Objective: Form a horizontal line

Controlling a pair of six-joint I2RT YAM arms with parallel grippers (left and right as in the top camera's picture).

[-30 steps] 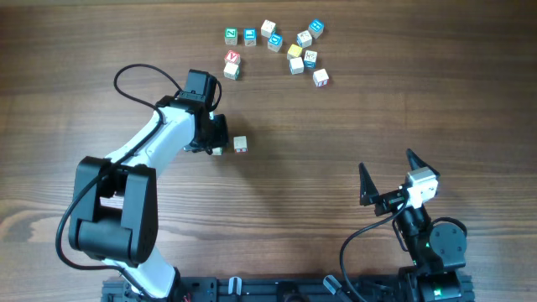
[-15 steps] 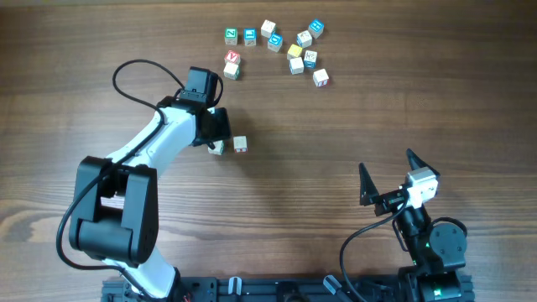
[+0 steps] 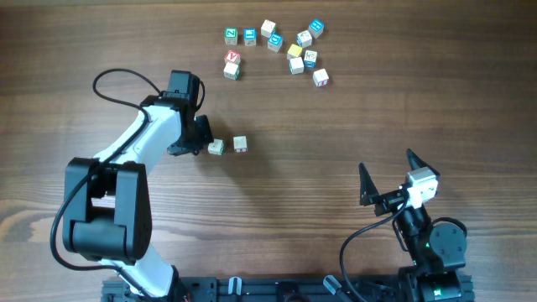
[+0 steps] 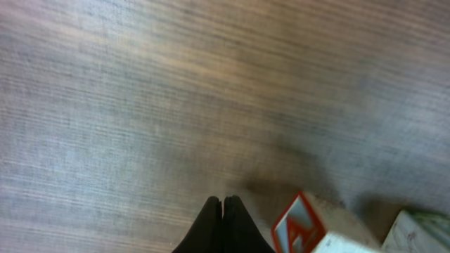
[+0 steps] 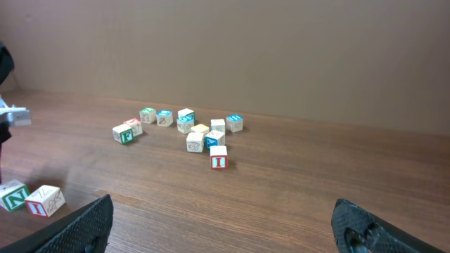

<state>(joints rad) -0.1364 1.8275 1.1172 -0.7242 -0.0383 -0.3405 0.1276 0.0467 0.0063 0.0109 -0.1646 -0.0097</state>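
Two whitish letter cubes lie side by side mid-table in a short horizontal row with a small gap: the left cube [image 3: 216,148] and the right cube [image 3: 240,144]. My left gripper [image 3: 201,143] sits just left of the left cube, shut on nothing. In the left wrist view its black fingertips [image 4: 222,205] press together above bare wood. The red-lettered cube [image 4: 302,228] is beside them on the right, and the second cube [image 4: 422,232] is at the corner. My right gripper [image 3: 390,179] hangs open near the front right, far from the cubes, with nothing between its fingers [image 5: 84,225].
A loose cluster of colourful letter cubes [image 3: 285,49] lies at the back of the table, also seen ahead in the right wrist view as the cluster [image 5: 190,130]. The two row cubes [image 5: 31,198] show at that view's left edge.
My left gripper has let go of the left cube, drawn back to the left and closed its jaws. The cube stays beside its neighbour. The right arm has not moved.
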